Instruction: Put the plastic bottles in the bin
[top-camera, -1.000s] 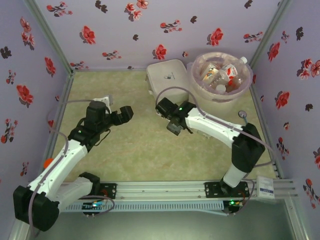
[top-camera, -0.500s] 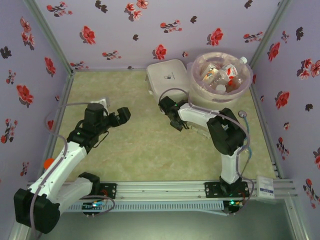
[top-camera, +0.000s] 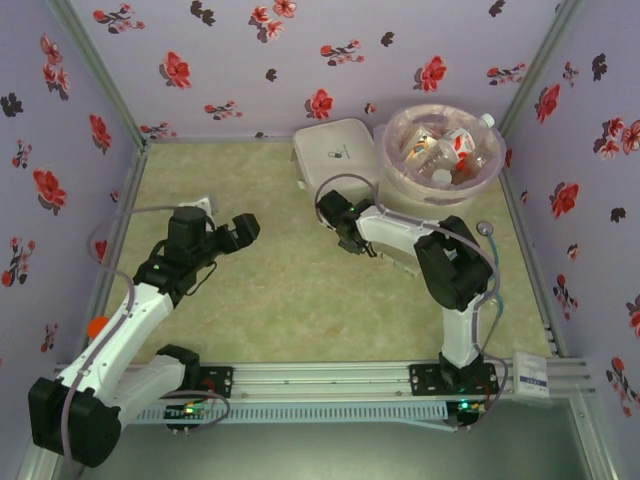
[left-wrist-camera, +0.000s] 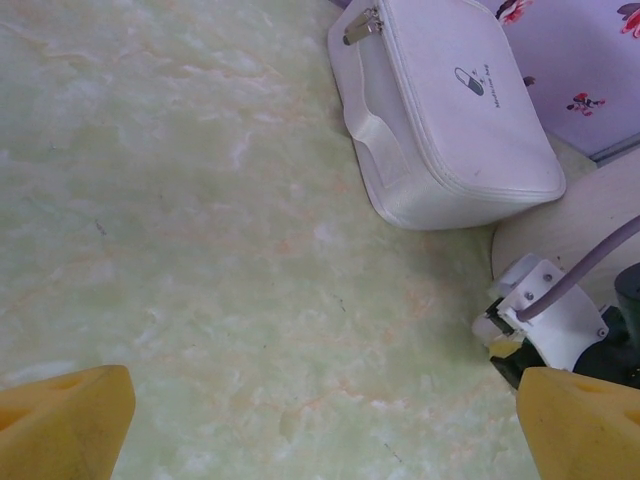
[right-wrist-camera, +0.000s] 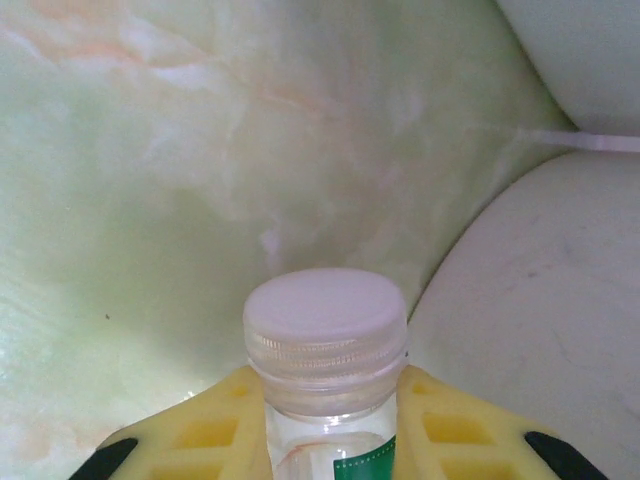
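Note:
A clear plastic bottle (right-wrist-camera: 326, 340) with a white cap and a green-edged label lies on the table between the yellow fingers (right-wrist-camera: 205, 432) of my right gripper (right-wrist-camera: 326, 430), which is shut on its neck. From above, that right gripper (top-camera: 350, 230) sits low over the table, just in front of the white box and left of the bin (top-camera: 395, 172). The bin is a round translucent bucket at the back right, and several bottles (top-camera: 440, 150) lie inside it. My left gripper (top-camera: 236, 232) hangs open over the left half of the table, its yellow fingertips (left-wrist-camera: 60, 420) wide apart with nothing between them.
A flat white zipped box (top-camera: 335, 155) lies at the back, touching the bin's left side; it also appears in the left wrist view (left-wrist-camera: 450, 110). The bin's wall (right-wrist-camera: 540, 330) curves close on the right of the held bottle. Floral walls enclose the table on three sides.
The right arm folded its elbow inward and its gripper shifted slightly toward the box. The right jaws closed on the bottle. The left arm barely moved.

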